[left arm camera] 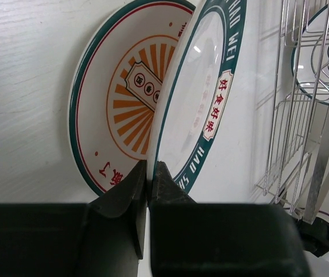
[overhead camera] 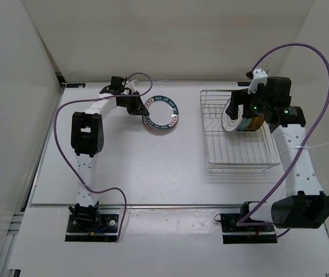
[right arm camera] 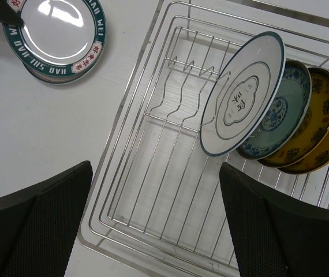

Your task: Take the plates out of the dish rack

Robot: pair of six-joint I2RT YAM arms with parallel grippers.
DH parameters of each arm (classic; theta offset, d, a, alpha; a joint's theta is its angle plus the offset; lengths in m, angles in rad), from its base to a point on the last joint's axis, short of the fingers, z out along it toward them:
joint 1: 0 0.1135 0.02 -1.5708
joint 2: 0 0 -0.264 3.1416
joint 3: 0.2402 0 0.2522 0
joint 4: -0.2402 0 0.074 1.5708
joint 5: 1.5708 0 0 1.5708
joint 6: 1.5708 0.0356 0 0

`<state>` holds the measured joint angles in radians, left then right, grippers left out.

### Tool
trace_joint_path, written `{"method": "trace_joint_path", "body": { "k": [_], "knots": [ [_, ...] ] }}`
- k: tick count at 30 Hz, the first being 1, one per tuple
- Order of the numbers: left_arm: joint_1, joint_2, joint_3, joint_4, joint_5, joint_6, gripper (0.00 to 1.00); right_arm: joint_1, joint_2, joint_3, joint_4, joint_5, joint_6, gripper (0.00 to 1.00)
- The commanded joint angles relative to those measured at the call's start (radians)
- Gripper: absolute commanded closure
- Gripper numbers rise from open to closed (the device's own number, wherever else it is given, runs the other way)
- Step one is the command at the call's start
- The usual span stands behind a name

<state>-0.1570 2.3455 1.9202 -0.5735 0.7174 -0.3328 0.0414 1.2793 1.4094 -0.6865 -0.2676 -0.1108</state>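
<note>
Plates stand on edge in the dish rack (overhead camera: pixel 239 153) at the right of the tabletop (overhead camera: pixel 153 167), packed at its far right end and leaning one on the next. From the front they are a white plate with a grey motif (right arm camera: pixel 242 95), a teal patterned plate (right arm camera: pixel 280 112) and a gold plate (right arm camera: pixel 309 115). Behind the gold one there seems to be a second gold rim, but the frame edge cuts it off and I cannot be sure. The rest of the rack's slots hold nothing.

The right pincer (right arm camera: pixel 156 167) hangs over the rack with its fingers spread wide, gripping nothing.

Over on the left, well apart from the rack, a dark-rimmed white plate (left arm camera: pixel 196 104) lies over an orange-sunburst plate (left arm camera: pixel 124 98), hiding its right part. The left pincer (left arm camera: pixel 149 187) is clenched on the near rim of the dark-rimmed plate. Whether that plate rests flat on the one below or is tipped up, I cannot tell. The lettering on both plates is too small to read from above.
</note>
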Motion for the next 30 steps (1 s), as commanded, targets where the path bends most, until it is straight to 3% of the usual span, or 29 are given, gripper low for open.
{"method": "trace_joint_path", "body": {
  "k": [1,6,9,18,22,30],
  "knots": [
    [0.002,-0.022,0.010,0.011,0.010,0.008,0.89,0.002,-0.031,-0.010,0.022,-0.004,-0.004,0.07],
    [0.002,-0.022,-0.013,0.011,-0.001,0.008,0.85,0.002,-0.040,-0.010,0.022,-0.013,0.005,0.07],
    [0.002,-0.022,-0.013,0.011,-0.010,0.017,0.69,0.002,-0.049,-0.010,0.022,-0.013,0.005,0.07],
    [-0.018,-0.063,-0.026,-0.055,-0.048,0.078,0.41,0.002,-0.049,-0.010,0.022,-0.013,0.005,0.04],
    [-0.061,-0.100,0.020,-0.159,-0.157,0.155,0.29,0.002,-0.049,-0.010,0.022,-0.013,0.005,0.04],
    [-0.085,-0.149,0.080,-0.312,-0.346,0.216,0.14,0.002,-0.049,-0.001,0.022,-0.013,0.005,0.03]
  ]
}}
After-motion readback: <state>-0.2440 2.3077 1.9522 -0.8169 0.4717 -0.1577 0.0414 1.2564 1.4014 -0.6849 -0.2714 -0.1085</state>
